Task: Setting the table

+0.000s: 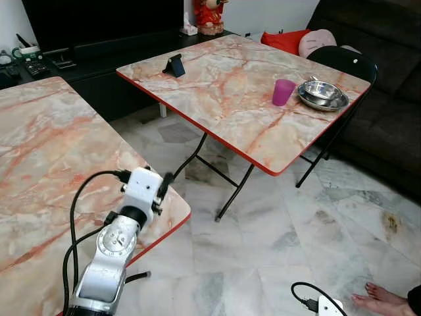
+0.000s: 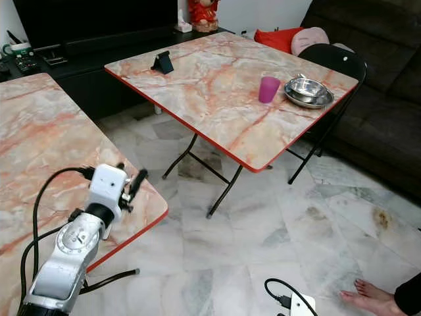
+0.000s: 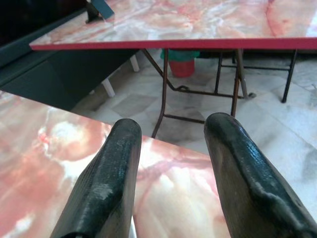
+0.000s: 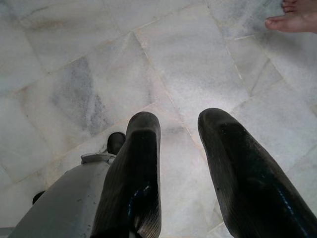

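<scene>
On the far folding table [image 1: 223,99] we see a pink cup [image 1: 283,91] just beside a steel bowl [image 1: 322,94]; over the near table's corner, our left gripper [image 3: 171,163] hovers parted and empty, and our right gripper [image 4: 181,168] hangs apart too.

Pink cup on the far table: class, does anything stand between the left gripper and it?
No object, but a gap does. The left gripper hovers over the near table's corner; open floor separates it from the far table holding the pink cup.

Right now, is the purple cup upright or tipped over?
Upright: the purple cup stands on its base beside the steel bowls, its mouth facing up.
</scene>
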{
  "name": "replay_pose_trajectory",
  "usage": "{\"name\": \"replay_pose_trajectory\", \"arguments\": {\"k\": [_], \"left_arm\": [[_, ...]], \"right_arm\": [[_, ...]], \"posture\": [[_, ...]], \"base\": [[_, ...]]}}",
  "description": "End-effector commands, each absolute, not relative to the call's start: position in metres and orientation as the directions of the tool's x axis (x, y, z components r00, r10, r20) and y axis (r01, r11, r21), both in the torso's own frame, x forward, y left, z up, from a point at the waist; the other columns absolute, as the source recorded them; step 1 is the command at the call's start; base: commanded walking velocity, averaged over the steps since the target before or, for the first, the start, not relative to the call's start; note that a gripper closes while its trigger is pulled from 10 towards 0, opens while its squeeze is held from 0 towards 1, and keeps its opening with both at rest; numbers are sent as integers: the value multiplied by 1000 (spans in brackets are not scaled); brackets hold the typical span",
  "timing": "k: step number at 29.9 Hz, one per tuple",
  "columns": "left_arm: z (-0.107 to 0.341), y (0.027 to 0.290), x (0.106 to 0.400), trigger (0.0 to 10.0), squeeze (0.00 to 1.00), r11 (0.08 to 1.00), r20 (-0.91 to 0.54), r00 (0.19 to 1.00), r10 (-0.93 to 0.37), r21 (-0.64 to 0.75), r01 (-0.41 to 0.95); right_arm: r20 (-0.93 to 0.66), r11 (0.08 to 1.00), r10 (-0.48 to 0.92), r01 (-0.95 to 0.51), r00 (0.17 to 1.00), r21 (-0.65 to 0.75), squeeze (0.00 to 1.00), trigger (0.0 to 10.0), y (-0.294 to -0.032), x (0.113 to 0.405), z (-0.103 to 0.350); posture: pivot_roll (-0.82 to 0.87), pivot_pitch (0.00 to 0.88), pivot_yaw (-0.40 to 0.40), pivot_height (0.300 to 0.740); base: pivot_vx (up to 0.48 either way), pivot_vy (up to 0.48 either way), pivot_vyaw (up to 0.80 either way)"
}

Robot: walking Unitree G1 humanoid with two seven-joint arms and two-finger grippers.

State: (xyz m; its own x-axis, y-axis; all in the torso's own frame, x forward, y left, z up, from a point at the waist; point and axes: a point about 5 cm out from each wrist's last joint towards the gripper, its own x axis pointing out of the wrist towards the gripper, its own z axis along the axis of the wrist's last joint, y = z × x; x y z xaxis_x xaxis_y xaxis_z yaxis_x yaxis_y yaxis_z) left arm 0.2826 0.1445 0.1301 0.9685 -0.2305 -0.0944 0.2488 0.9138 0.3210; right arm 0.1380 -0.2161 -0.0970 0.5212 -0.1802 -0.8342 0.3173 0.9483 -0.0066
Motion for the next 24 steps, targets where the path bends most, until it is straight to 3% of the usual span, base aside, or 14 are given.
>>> {"name": "replay_pose_trajectory", "arguments": {"k": [1,10,22,23,24], "left_arm": [[137,138,284,10000,0,910,-83,967,-239,328,253],[123,146,296,10000,0,967,-194,976,-100,214,142],[114,149,300,10000,0,980,-246,968,-37,183,84],[114,149,301,10000,549,981,-248,968,-33,178,79],[114,149,301,10000,957,982,-248,968,-29,175,75]], "right_arm": [[-828,945,-193,327,526,-13,0,10000,-220,139,-96],[-828,944,-196,330,525,-15,0,10000,-221,140,-96],[-829,946,-195,324,524,-18,0,10000,-221,140,-95],[-829,946,-195,323,524,-18,0,10000,-221,140,-95],[-829,946,-195,323,524,-18,0,10000,-221,140,-95]], "posture": [[132,0,-82,740],[125,0,-83,740],[128,0,-90,740],[128,0,-90,740],[128,0,-90,740]], "base": [[0,0,0],[0,0,0],[0,0,0],[0,0,0],[0,0,0]]}}
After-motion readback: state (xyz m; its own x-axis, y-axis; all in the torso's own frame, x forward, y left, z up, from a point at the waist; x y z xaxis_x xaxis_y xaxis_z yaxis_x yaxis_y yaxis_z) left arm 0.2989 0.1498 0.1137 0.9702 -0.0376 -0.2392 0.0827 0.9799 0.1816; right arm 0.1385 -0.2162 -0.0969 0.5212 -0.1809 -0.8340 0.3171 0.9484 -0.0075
